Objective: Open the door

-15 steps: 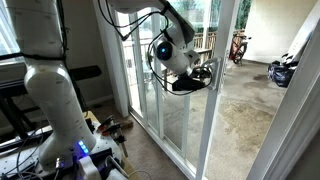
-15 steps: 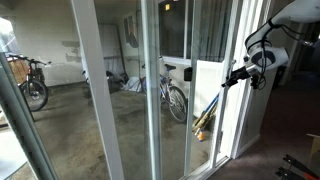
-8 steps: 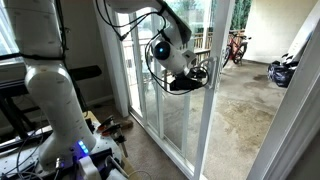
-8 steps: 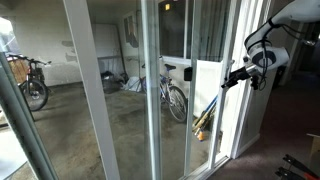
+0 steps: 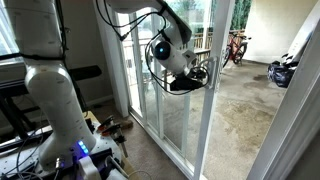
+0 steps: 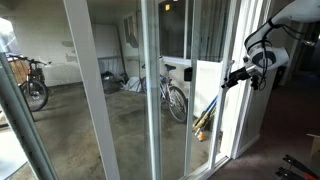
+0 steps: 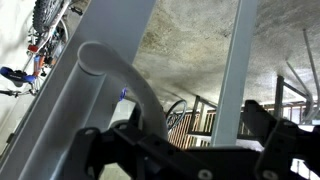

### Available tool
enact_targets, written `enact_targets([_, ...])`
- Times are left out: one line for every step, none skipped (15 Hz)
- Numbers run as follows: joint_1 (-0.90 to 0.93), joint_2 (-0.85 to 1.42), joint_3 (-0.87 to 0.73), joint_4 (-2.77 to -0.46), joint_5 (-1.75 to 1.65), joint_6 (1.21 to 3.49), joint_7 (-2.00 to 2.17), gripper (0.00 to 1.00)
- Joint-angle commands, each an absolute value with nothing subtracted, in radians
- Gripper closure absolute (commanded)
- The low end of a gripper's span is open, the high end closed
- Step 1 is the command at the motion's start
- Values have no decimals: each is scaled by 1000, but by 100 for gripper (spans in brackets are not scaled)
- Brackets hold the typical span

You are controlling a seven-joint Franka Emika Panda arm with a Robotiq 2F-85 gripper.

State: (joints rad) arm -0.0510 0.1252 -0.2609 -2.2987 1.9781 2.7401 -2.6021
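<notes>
The door [image 5: 213, 110] is a tall sliding glass panel in a white frame. My gripper [image 5: 200, 76] is at its edge stile at mid height, and it also shows in an exterior view [image 6: 232, 78]. In the wrist view the pale curved loop handle [image 7: 118, 78] stands out from the wide white stile [image 7: 70, 120]. It runs down between my dark fingers [image 7: 262, 120], close to the left one. The gripper [image 7: 190, 128] is open, with its jaws wide apart around the handle. The handle's lower end is hidden behind the gripper body.
The robot's white base [image 5: 61, 151] and cables on its stand [image 5: 110, 128] are indoors beside fixed glass panels [image 5: 150, 100]. Outside are a concrete patio [image 5: 240, 120] and bicycles [image 5: 233, 45] [image 6: 175, 100] [image 6: 30, 85].
Between a second ago and half a second ago the door slid a little sideways with my gripper at the handle. Nothing has visibly moved since.
</notes>
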Motion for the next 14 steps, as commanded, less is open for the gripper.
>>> enact_targets([-14, 112, -249, -2297, 1976, 2765, -2602, 0])
enact_targets([-4, 116, -245, -2288, 1980, 2780, -2602, 0])
enact_targets([11, 119, -234, -2282, 1984, 2797, -2602, 0])
enact_targets([29, 122, -231, -2269, 1988, 2833, -2602, 0])
enact_targets([52, 122, -224, -2258, 1998, 2870, -2602, 0])
enact_targets([69, 123, -222, -2250, 2002, 2905, -2602, 0])
enact_targets([98, 126, -220, -2234, 2012, 2950, -2601, 0])
enact_targets([118, 129, -219, -2223, 2018, 2983, -2601, 0])
enact_targets([140, 138, -219, -2210, 2018, 3017, -2601, 0])
enact_targets([155, 146, -217, -2202, 2017, 3044, -2600, 0])
enact_targets([170, 158, -215, -2193, 2023, 3069, -2603, 0])
enact_targets([182, 167, -211, -2186, 2054, 3091, -2635, 0])
enact_targets([198, 178, -210, -2178, 2060, 3108, -2636, 0])
enact_targets([214, 189, -210, -2168, 2066, 3124, -2635, 0])
